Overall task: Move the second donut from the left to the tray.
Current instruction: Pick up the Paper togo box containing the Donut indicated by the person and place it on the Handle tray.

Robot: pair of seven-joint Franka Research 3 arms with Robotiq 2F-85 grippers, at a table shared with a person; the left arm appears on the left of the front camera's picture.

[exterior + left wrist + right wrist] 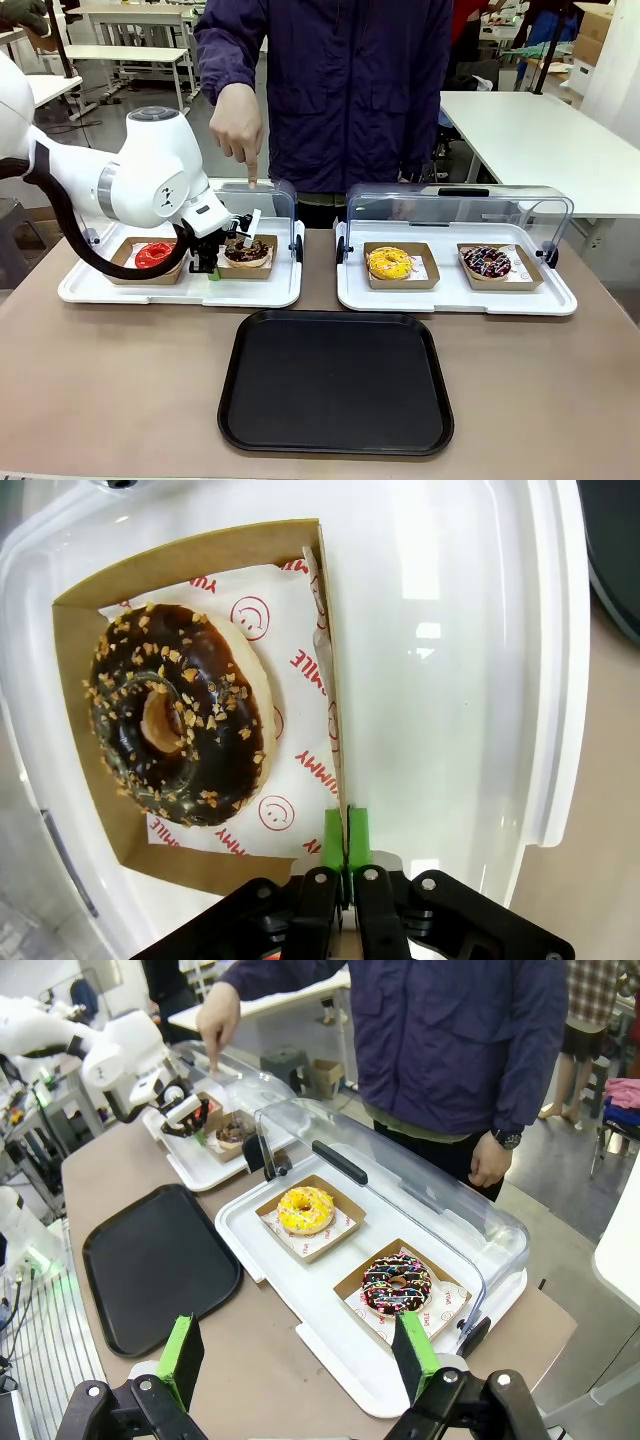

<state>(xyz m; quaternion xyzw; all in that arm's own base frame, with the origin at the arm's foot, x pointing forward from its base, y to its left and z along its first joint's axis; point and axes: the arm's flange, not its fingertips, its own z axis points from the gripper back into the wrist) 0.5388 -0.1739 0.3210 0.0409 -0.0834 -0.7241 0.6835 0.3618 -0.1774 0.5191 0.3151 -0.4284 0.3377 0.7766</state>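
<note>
**Left gripper pinched on the donut holder's wall**

Down inside the left white display tray (180,293), left gripper (346,830) lowered at the near edge of the brown cardboard holder (200,562), green pads (358,827) pressed narrow together on the holder's thin side wall, cardboard edge running up from between them. Just beyond and to one side of those fingertips, in the wrist view: the second donut from the left (180,715), dark chocolate glaze flecked with pale tan crumbs, resting on printed white paper inside the holder. To the left of that donut, a red-glazed donut (153,254) in its own holder, partly behind the arm's black cable. Above the gripper, the person's hand (238,130), forefinger pointing down at the raised clear lid (283,200).

Near the gripper's tray, toward the robot, the black tray (336,381), flat on the brown table (110,390), bare, well apart from the held holder.

Farther off, right gripper (300,1365) hovering high, short of the other white tray (300,1300), green fingers spread wide, nothing between them; beyond them, a yellow donut (306,1209) and a sprinkled dark donut (398,1284), each in a cardboard holder under a second raised lid.
</note>
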